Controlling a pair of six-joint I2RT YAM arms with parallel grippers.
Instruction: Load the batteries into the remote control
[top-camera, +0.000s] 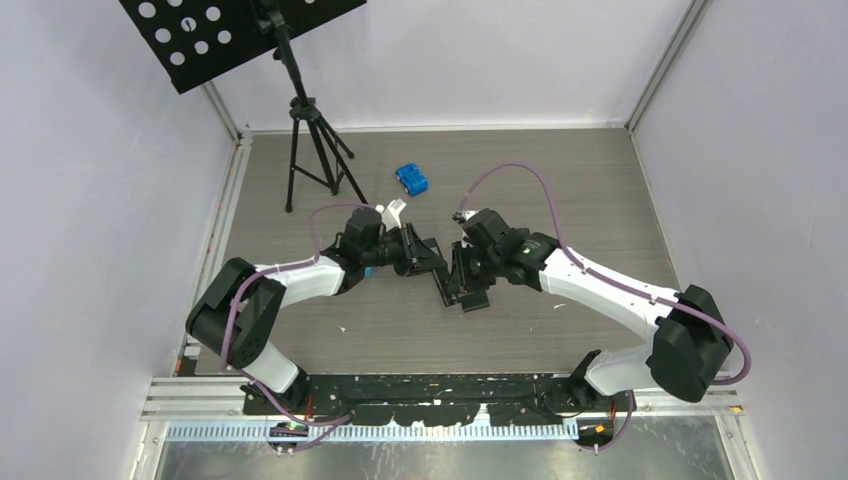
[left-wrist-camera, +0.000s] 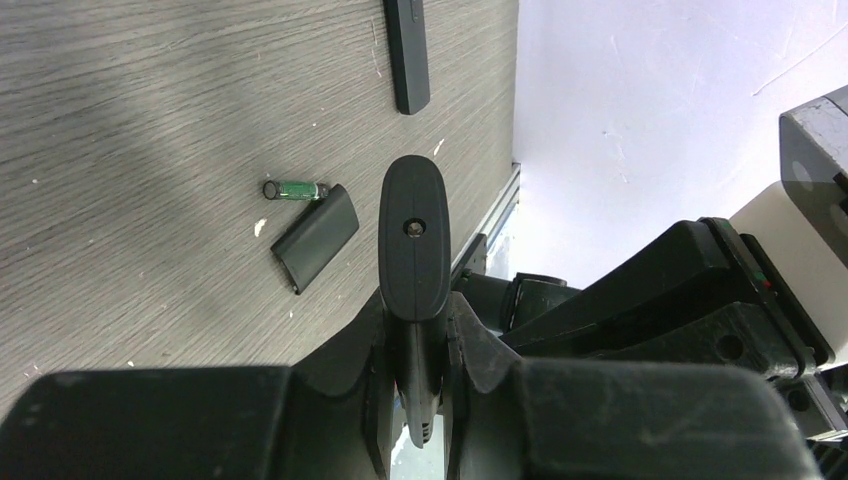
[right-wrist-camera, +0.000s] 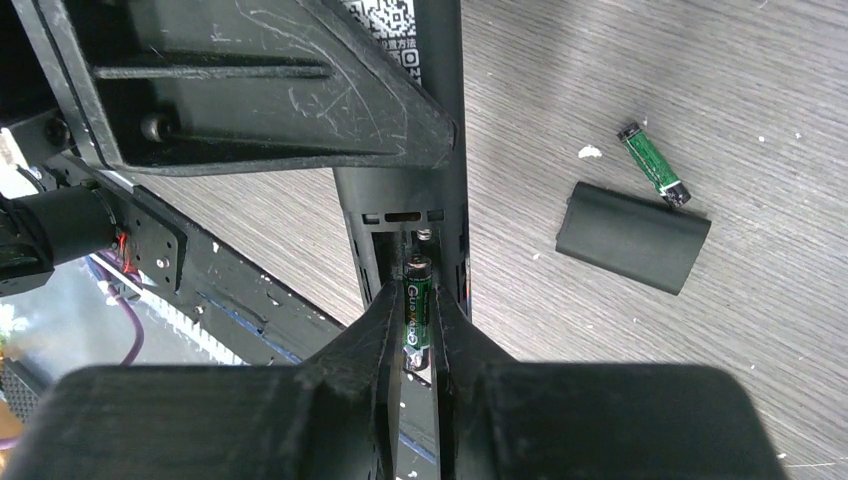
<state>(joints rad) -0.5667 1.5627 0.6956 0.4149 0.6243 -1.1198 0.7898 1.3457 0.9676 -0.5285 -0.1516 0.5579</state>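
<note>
My left gripper (left-wrist-camera: 418, 312) is shut on the slim black remote control (left-wrist-camera: 413, 235), holding it edge-on above the table. From the right wrist the remote control (right-wrist-camera: 440, 130) runs down to its open battery recess (right-wrist-camera: 418, 238). My right gripper (right-wrist-camera: 414, 315) is shut on a dark green battery (right-wrist-camera: 417, 285), whose upper end sits in that recess. A second green battery (right-wrist-camera: 653, 163) lies on the table beside the loose black battery cover (right-wrist-camera: 632, 236). The left wrist view shows the same battery (left-wrist-camera: 296, 189) and cover (left-wrist-camera: 316, 238). From above, the left gripper (top-camera: 422, 258) and right gripper (top-camera: 463, 280) meet mid-table.
A music-stand tripod (top-camera: 312, 150) stands at the back left. A blue object (top-camera: 411, 180) lies behind the grippers. A slim black bar (left-wrist-camera: 407, 55) rests on the table. White walls and metal rails enclose the wooden tabletop (top-camera: 600, 180).
</note>
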